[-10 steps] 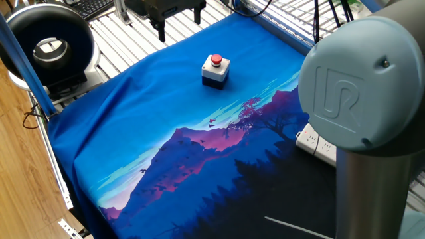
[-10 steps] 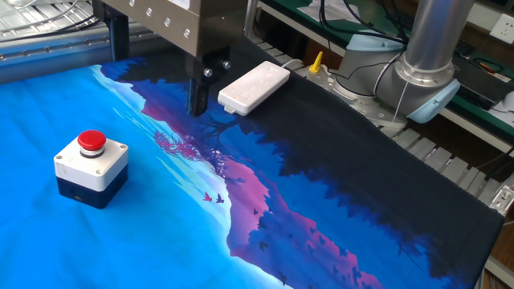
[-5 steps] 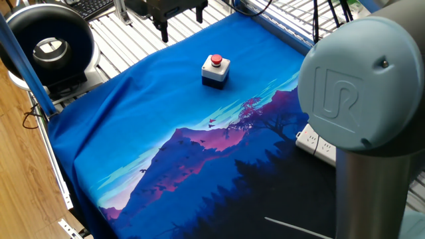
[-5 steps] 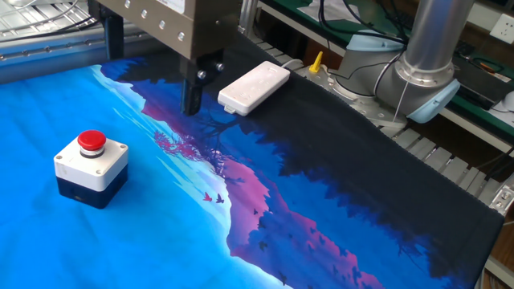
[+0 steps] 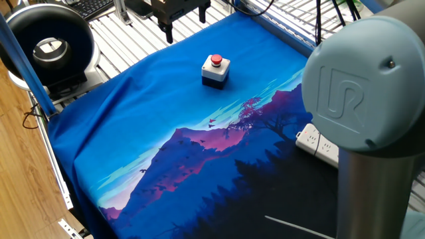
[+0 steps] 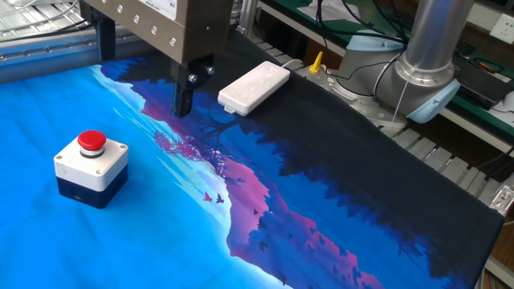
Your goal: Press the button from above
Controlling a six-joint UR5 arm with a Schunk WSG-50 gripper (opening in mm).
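We see a slatted metal surface (image 5: 126,40) covered by a cloth (image 5: 166,133) printed with blue sky, purple mountains and dark trees.

The button (image 5: 216,60) (image 6: 91,141) sits on the bright blue part of that cloth, a round red cap on top of a small cube box (image 5: 216,70) (image 6: 91,169) with a light grey upper half and a dark base. The cap faces straight up and the box stands upright and flat on the cloth; being a cube, it shows us no long axis. Nothing rests on the button, nothing touches it, and the cloth around the box lies bare.

Beyond the button, toward the far edge of the cloth, the end effector (image 5: 182,20) (image 6: 143,88) hangs above the cloth, off to one side of the box and apart from it. Its two dark fingers (image 5: 167,30) point down with a clear gap between them, so it is open and grips nothing.

Farther from the button, on the dark part of the cloth, lies a long white power strip (image 6: 254,87) (image 5: 317,145). Past the cloth's edge in one fixed view stands a round black device (image 5: 48,43) with a pale centre. The robot's grey arm (image 5: 365,113) (image 6: 434,48) rises near the power strip, well away from the button.
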